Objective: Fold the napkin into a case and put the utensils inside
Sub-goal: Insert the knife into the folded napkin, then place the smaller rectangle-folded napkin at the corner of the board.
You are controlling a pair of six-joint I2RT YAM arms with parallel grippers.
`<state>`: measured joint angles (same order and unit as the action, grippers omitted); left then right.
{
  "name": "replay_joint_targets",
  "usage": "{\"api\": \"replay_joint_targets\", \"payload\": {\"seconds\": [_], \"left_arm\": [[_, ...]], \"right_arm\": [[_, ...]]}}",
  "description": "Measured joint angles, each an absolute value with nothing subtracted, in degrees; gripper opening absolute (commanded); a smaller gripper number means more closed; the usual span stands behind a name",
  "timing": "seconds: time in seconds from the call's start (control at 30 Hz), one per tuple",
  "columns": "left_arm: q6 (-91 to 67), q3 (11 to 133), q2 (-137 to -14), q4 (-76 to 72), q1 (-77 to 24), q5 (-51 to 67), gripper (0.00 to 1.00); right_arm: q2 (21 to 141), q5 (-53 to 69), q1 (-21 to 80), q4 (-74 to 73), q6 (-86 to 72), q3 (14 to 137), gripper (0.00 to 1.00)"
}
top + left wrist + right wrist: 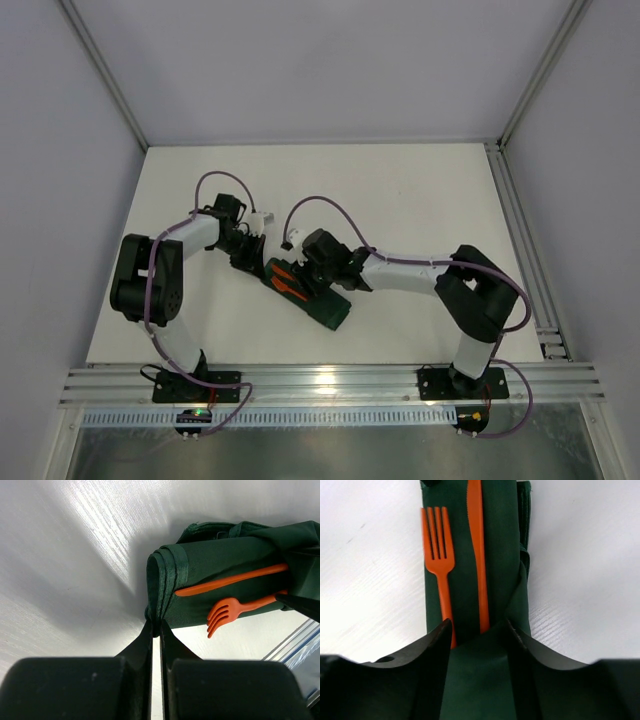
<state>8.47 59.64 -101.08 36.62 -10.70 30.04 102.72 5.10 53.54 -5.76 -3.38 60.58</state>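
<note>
Insertion step in hand: left claw (156, 627) pinching the folded end of the case (225, 560) on the table (420, 200), right claw (478, 625) spread astride its pocket, fork (439, 567) and knife (476, 555) half sheathed there; next, seat both deeper.

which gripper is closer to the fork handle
Right. The right gripper stands open directly over the handle end of the fork. The left gripper is at the other end, past the prongs, shut on the folded edge of the napkin.
</note>
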Motion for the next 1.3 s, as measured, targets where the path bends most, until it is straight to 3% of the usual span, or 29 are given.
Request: {"api": "replay_joint_targets", "payload": {"seconds": [0.4, 0.6, 0.77, 1.3], "left_arm": [[9.26, 59.64, -100.64, 36.62, -10.70, 31.09, 0.00], [9.28, 59.64, -100.47, 36.71, -10.70, 31.16, 0.02], [9.58, 59.66, -100.14, 37.06, -10.70, 31.07, 0.15], [12.86, 63.99, -96.75, 41.23, -10.31, 27.79, 0.36]], "right_arm": [[85.45, 0.95, 54.08, -9.52, -3.22, 57.67, 0.57], [84.93, -3.40, 58.11, -10.79, -3.29, 52.47, 0.62], [90.24, -5.89, 60.55, -10.79, -1.91, 52.42, 0.65], [99.92, -11.44, 63.59, -10.24, -2.28, 56.45, 0.66]]}}
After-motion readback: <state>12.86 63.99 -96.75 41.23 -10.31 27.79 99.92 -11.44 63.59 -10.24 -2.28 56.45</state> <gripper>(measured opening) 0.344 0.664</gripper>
